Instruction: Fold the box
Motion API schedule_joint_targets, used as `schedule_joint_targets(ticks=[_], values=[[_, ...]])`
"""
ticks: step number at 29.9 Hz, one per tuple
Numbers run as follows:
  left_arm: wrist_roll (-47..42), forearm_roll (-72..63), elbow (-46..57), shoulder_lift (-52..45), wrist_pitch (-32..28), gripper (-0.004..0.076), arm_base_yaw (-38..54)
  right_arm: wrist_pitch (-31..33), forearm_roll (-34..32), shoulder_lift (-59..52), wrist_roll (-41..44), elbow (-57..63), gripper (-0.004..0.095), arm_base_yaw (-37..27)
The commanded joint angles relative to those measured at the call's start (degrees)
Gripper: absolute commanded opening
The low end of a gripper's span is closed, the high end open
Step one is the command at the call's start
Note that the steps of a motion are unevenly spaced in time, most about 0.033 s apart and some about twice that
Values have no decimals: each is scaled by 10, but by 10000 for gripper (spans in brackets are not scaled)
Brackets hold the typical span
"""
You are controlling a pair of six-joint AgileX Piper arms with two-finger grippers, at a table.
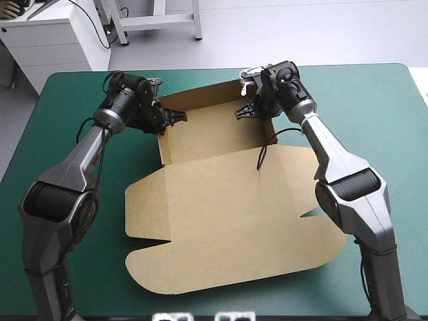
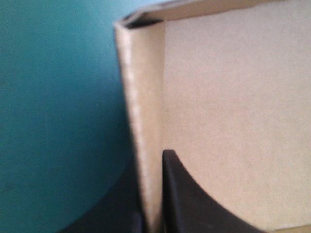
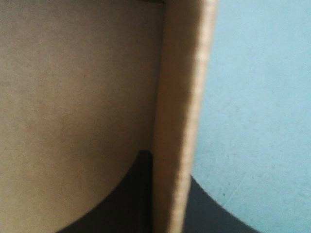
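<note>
**Both grippers pinch the side walls of the half-built box.**

The brown box [image 1: 227, 200] lies in the middle of the teal-green cover [image 1: 374, 107]. Its tray [image 1: 214, 134] sits toward the table's far edge with walls standing, and its lid [image 1: 227, 254] lies flat toward the near edge. The left gripper [image 2: 151, 165] has its black fingers all but pressed together on the left side wall [image 2: 141, 97], one finger inside the tray and one outside. The right gripper [image 3: 167, 165] pinches the right side wall [image 3: 182, 97] the same way. To my eye the step in hand is shifting and straightening the box by its side walls. The next move, I judge, calls for sliding the held tray a little further, without letting a wall spring outward on release.
</note>
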Motion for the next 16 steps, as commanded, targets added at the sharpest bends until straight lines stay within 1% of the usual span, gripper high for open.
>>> schedule_joint_targets(ticks=[1,8,10,12,13,14,16], values=[[18,20,-15,11,3,-8,-20,7,57,-17,-42,-11,-14,9],[18,24,-15,51,-17,-8,-22,7,49,36,-78,-11,-14,1],[43,17,-15,56,-15,8,-20,7,49,39,-78,-12,-13,-2],[81,-5,-15,56,-11,54,-20,7,49,39,-94,-12,-2,-6],[96,-15,-15,56,-7,93,-20,7,59,39,-112,-12,28,-7],[104,-25,-15,56,-5,129,-20,7,69,39,-125,-12,68,-10],[105,-26,-15,56,-5,227,-20,7,88,34,-139,-12,212,-13]])
